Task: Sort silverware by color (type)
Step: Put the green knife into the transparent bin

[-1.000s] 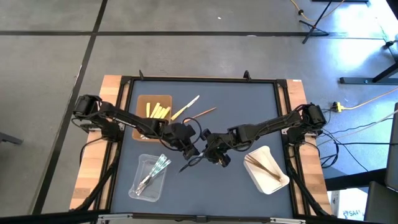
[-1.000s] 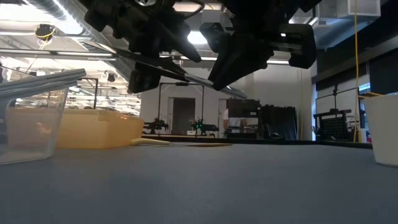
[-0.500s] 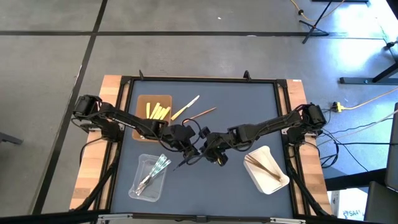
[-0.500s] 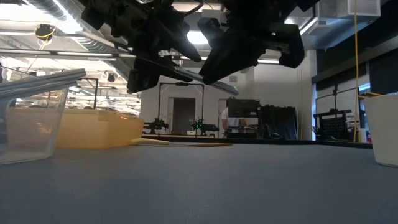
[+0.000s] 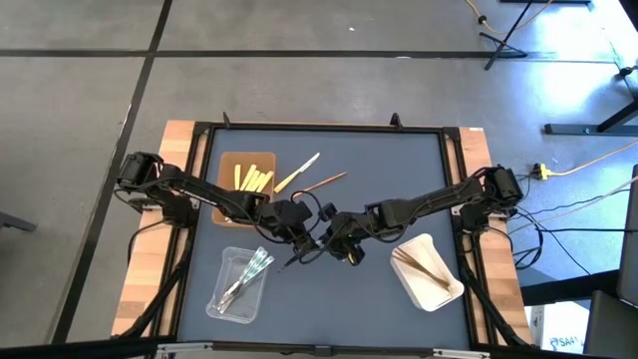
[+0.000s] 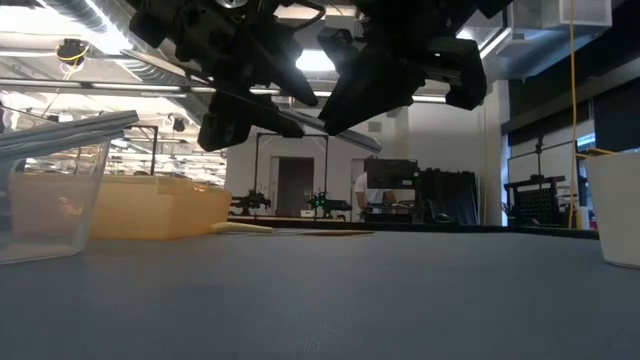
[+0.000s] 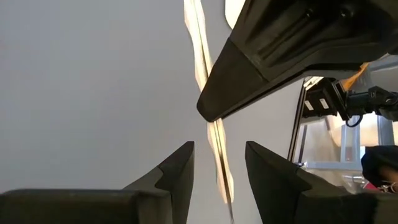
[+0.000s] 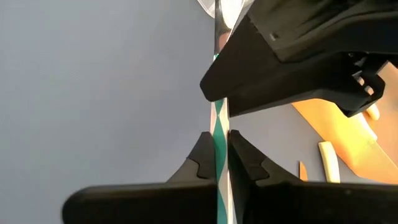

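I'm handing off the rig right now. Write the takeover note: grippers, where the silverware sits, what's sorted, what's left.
Right gripper: jaws shut on a clear utensil, mid-table, above the mat.
Left gripper: jaws open around that same utensil, handover underway.
Done: yellow pieces in the brown tray, clear ones in the clear tray, wooden ones in the white tray.
Left: the held utensil, plus a yellow utensil and a wooden utensil loose on the mat.

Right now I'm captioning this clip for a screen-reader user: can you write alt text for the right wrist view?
The right gripper is shut on a slim clear utensil with a green-and-white pattern, held above the blue-grey table. The left gripper's dark fingers reach in around the same utensil farther along, and the brown tray lies beyond.
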Robot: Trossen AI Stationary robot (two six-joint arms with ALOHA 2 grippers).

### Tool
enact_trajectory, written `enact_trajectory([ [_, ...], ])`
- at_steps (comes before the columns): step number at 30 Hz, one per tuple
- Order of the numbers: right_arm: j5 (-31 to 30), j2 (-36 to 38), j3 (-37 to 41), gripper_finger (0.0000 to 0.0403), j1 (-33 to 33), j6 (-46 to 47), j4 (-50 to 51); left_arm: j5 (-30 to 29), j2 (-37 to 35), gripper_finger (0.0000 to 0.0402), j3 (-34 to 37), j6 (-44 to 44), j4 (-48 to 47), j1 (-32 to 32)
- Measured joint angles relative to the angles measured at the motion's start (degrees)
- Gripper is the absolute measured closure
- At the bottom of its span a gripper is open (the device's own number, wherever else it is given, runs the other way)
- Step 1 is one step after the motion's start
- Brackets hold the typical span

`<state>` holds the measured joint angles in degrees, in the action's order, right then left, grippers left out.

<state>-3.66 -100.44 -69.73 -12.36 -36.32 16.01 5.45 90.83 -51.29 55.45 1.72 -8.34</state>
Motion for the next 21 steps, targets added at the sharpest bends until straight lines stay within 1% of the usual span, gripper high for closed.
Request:
enact_trajectory([
  [9, 0.0, 0.0, 0.0, 0.0401, 0.0, 0.0, -0.1, 0.2, 0.0, 0.0264, 0.0, 0.1, -0.6, -0.3],
  [12, 0.0, 0.0, 0.0, 0.0401, 0.0, 0.0, -0.1, 1.6, 0.0, 0.0264, 0.0, 1.0, -1.5, -0.3],
  [21, 0.0, 0.0, 0.0, 0.0402, 0.0, 0.0, -0.1, 1.6, 0.0, 0.0264, 0.0, 2.0, -1.5, -0.3],
])
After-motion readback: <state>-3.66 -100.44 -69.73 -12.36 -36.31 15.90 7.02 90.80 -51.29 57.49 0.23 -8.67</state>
